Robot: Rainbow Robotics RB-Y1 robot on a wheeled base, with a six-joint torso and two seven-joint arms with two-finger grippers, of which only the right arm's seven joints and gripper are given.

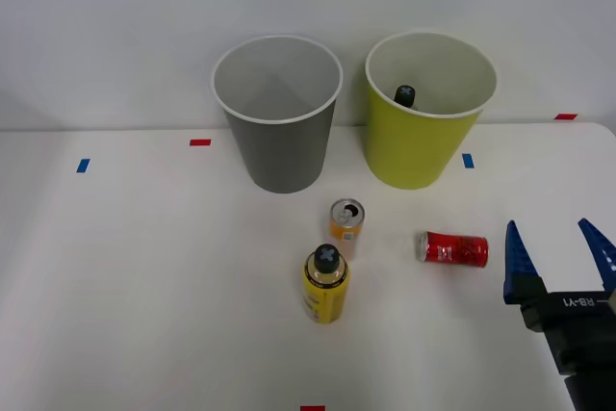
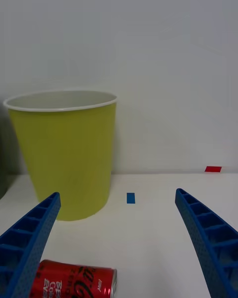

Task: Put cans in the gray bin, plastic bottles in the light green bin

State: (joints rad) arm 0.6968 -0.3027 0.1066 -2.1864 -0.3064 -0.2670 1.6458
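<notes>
Right pincer (image 1: 560, 257) agape, nr red can (image 1: 452, 249) on side, axis crosswise, top twd robot's left

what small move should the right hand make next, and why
Probably shift toward the robot's left and lower over the red metal can. The right hand is open, beside the can, and the can lies on its side on the white table, nearest to the hand. In the wrist view the can sits off-centre by one blue finger, not between the two.
</notes>
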